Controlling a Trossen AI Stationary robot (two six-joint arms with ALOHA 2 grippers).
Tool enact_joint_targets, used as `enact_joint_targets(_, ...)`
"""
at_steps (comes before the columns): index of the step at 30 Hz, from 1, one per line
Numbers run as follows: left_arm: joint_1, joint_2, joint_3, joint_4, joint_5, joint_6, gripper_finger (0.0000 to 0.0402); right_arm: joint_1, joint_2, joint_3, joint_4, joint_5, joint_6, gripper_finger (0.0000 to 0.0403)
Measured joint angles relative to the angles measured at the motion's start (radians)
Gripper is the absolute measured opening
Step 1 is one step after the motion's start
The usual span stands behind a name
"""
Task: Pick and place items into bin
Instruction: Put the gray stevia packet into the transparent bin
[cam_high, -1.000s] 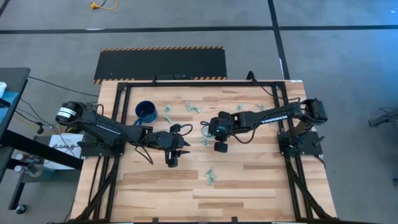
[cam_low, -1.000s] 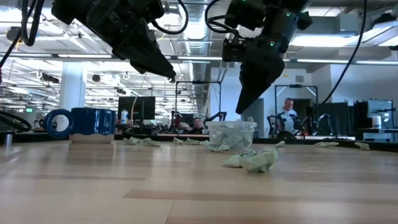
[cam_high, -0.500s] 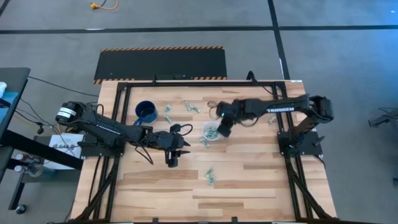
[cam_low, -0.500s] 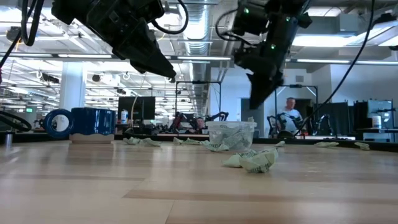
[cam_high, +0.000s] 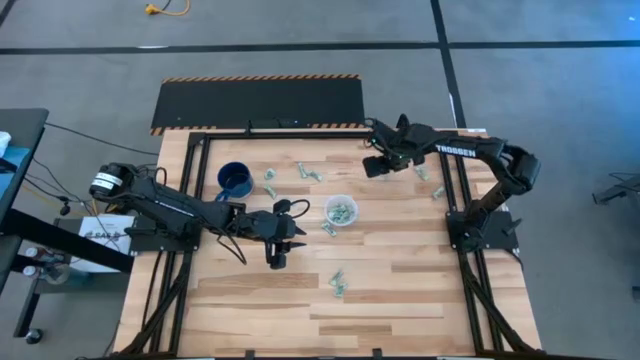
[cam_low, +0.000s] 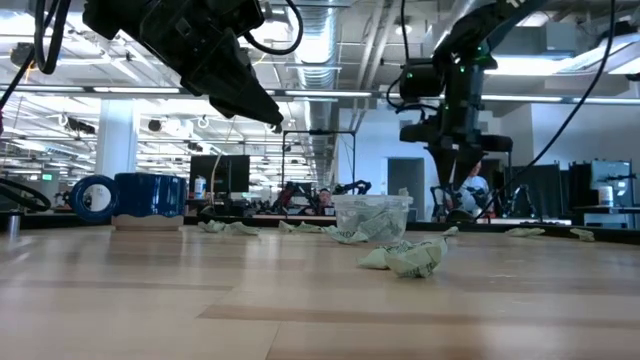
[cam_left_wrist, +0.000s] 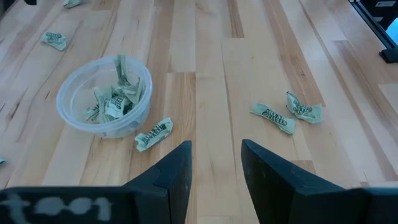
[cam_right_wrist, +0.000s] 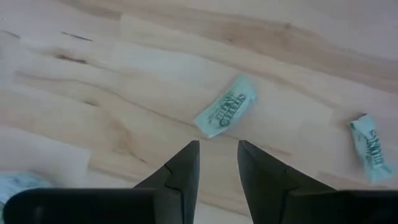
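Observation:
The bin, a clear plastic cup (cam_high: 342, 211), stands mid-table with several green-and-white wrapped items inside (cam_left_wrist: 112, 99). More items lie loose on the wood: one beside the cup (cam_left_wrist: 153, 134), two together (cam_left_wrist: 287, 114), others toward the far edge (cam_high: 305, 170). My left gripper (cam_left_wrist: 216, 155) hangs open above the table left of the cup, nothing between its fingers. My right gripper (cam_right_wrist: 219, 152) is open and points down near the far right of the table (cam_high: 372, 168). It hovers just short of a loose item (cam_right_wrist: 225, 114), with another item (cam_right_wrist: 371, 148) off to one side.
A dark blue handled mug (cam_high: 236, 180) stands at the far left of the table. A black metal frame (cam_high: 455, 190) runs along the table's sides. Bare wood lies open across the near half, apart from two items (cam_high: 340, 284).
My right gripper has swung from over the cup toward the table's far right corner. It has rolled about its own axis and now points down over a loose item there. The cup has stayed in place.

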Motion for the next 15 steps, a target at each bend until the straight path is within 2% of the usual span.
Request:
enact_joint_targets(8,0.0,0.0,0.0,0.0,0.0,0.0,0.013,-0.059,0.0,0.0,0.012,-0.02,-0.032,0.0103)
enact_joint_targets(10,0.0,0.0,0.0,0.0,0.0,0.0,0.013,-0.055,-0.001,-0.027,0.059,-0.025,0.005,0.0103)
enact_joint_targets(15,0.0,0.0,0.0,0.0,0.0,0.0,0.013,-0.077,0.001,-0.119,0.227,-0.123,0.013,0.0103)
